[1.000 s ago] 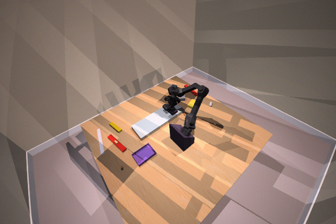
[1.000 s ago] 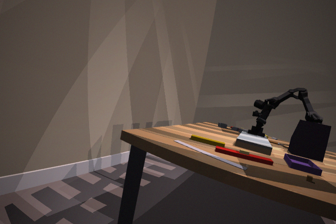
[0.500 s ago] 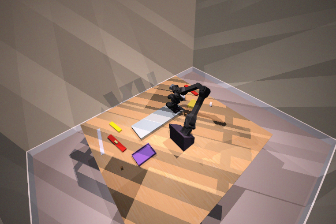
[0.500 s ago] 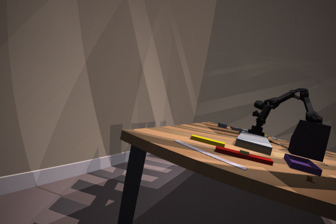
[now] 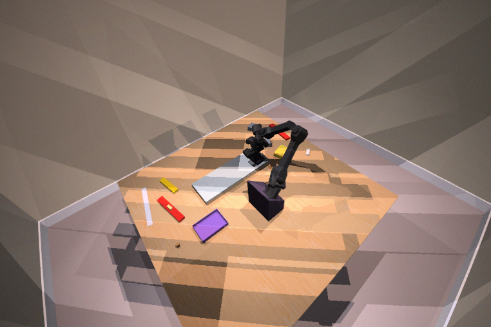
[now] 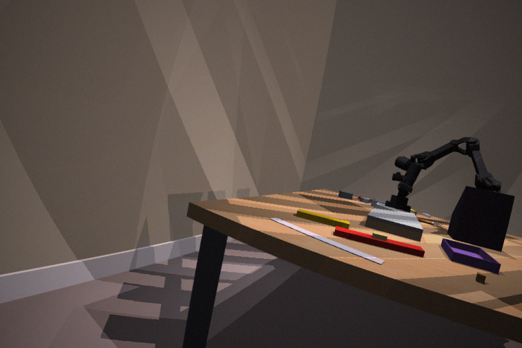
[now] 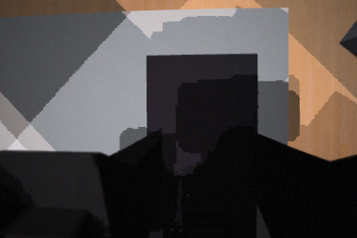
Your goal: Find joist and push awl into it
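Gripper (image 5: 256, 158) (image 6: 398, 205) (image 7: 201, 134) clamps the dark stud finder (image 5: 251, 158) (image 6: 395, 199) (image 7: 203, 70) over the panel (image 5: 221, 180) (image 6: 394, 223) (image 7: 89, 96). Joist search appears underway; tray placement and awl punch remain.
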Available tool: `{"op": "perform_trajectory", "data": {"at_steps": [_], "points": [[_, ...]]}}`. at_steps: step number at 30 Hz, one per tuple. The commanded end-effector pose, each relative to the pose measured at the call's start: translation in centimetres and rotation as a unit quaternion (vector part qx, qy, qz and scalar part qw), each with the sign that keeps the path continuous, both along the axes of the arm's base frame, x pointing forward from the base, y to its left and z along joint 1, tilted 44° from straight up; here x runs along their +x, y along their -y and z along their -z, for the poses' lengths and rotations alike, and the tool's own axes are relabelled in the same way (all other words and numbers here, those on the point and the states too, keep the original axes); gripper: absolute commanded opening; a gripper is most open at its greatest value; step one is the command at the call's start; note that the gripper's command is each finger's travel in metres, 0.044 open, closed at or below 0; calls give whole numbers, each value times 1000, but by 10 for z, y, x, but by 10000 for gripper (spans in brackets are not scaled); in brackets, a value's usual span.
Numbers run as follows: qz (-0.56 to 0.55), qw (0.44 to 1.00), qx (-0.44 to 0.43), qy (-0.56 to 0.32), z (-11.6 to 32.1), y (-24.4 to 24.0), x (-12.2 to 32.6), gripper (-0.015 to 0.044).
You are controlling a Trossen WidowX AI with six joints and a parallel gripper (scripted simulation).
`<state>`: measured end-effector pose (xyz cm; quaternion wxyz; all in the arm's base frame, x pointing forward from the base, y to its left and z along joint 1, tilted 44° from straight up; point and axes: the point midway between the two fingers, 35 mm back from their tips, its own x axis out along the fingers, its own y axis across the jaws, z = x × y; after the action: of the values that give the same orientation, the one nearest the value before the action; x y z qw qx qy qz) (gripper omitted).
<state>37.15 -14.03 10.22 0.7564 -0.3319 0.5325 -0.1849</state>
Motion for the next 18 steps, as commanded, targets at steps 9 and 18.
{"op": "perform_trajectory", "data": {"at_steps": [9, 18], "points": [[2, 1000, 2, 0, -21, -21, 1, 0], [4, 1000, 1, 2, -71, -63, -7, 0]]}}
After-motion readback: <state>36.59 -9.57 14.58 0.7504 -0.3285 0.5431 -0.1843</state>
